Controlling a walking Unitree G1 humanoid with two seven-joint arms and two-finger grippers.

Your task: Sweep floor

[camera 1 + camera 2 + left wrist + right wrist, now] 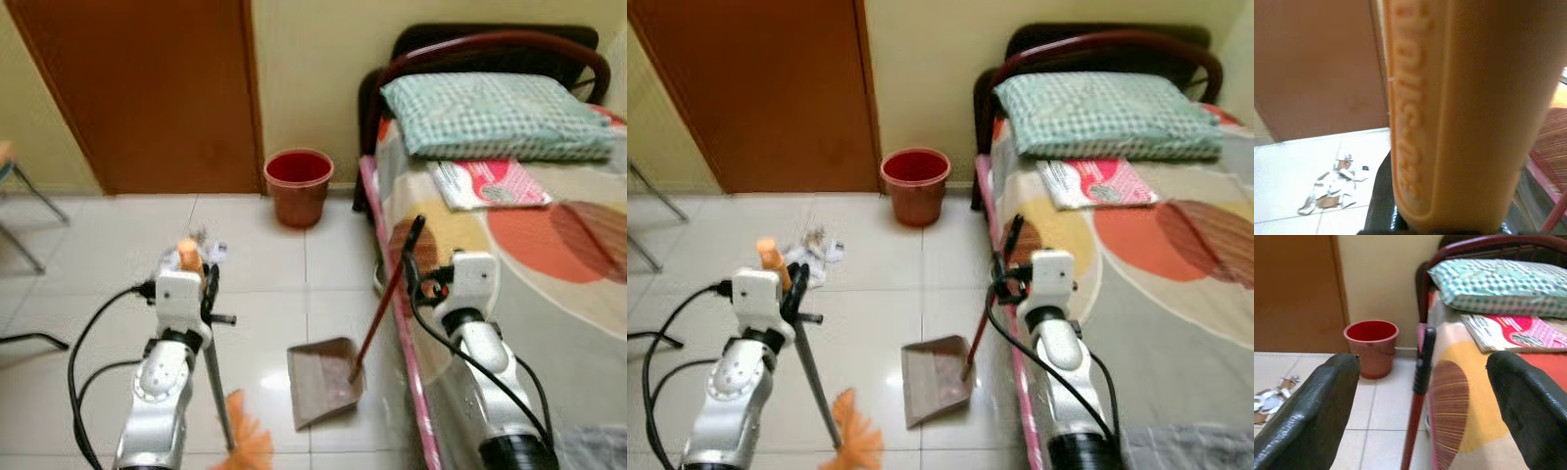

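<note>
My left gripper (199,286) is shut on a broom (217,392) and holds it upright. Its orange grip (1449,107) sticks up above the fingers, and its orange bristles (245,446) rest on the tiled floor. A brown dustpan (323,380) lies on the floor beside the bed, and its red handle with a black grip (1421,367) leans up toward the bed edge. My right gripper (1422,361) is open, its two fingers (1312,406) spread wide on either side of that handle, not touching it. Scraps of torn paper (813,245) lie on the tiles ahead of the broom.
A red bucket (298,184) stands by the wall between a brown door (137,88) and the bed (568,294). On the bed lie a checked pillow (495,113) and a magazine (490,183). Chair legs (24,196) are at the far left.
</note>
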